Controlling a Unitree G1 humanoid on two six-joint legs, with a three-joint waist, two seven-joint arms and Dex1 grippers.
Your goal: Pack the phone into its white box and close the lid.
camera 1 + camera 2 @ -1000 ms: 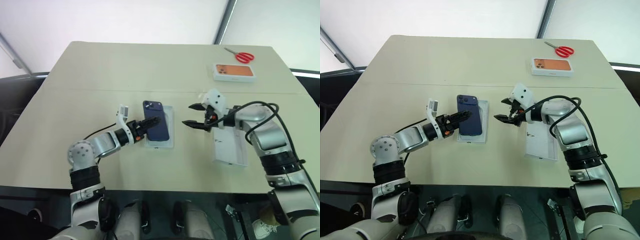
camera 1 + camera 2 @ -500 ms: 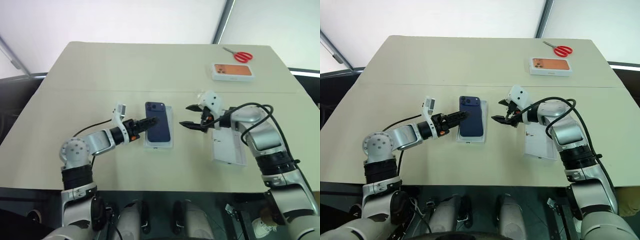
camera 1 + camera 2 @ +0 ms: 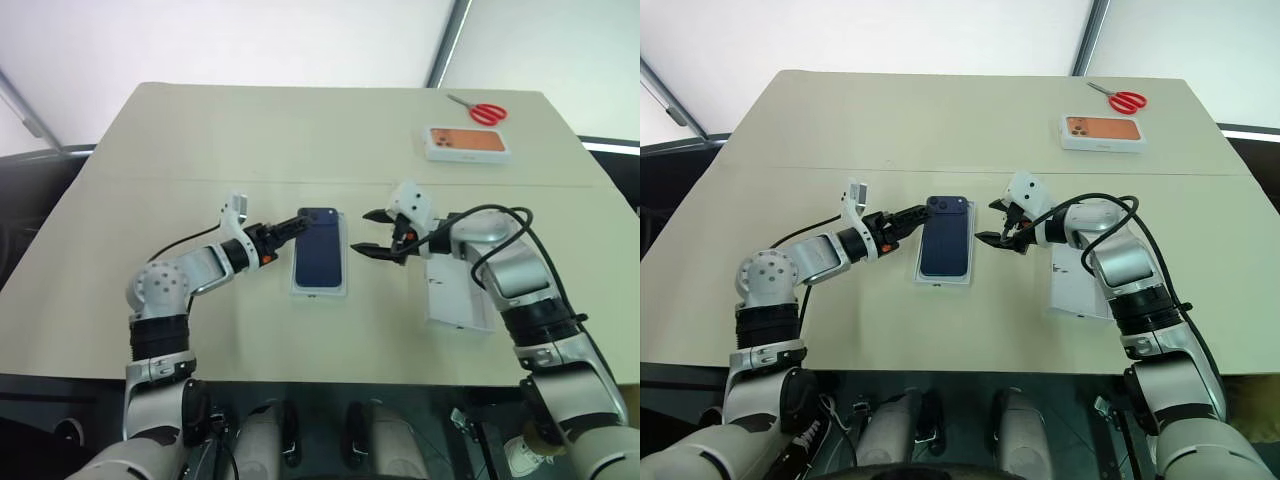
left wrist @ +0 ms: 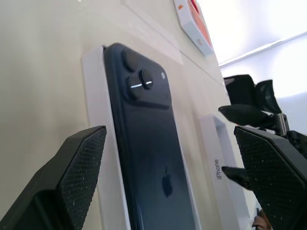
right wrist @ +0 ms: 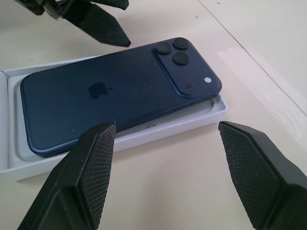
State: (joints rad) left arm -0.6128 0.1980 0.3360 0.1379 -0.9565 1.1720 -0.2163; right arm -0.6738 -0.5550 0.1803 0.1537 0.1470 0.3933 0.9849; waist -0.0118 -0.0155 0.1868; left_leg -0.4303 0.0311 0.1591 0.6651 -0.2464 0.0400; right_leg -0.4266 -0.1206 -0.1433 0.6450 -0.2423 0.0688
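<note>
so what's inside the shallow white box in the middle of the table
The slim dark navy-blue phone lies camera side up in the shallow white cardboard box. It covers nearly all the floor, so anything beneath it is hidden.

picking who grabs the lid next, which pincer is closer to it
Right. The right pincer is just left of the lid; the left pincer is beyond the phone.

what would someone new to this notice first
The dark blue phone lying back-up in the shallow white box at the middle of the table, with the open left gripper and open right gripper flanking it on either side. Next, the lid lying open-side-up under the right arm, and at the far right corner a white box with an orange phone picture beside red scissors.
</note>
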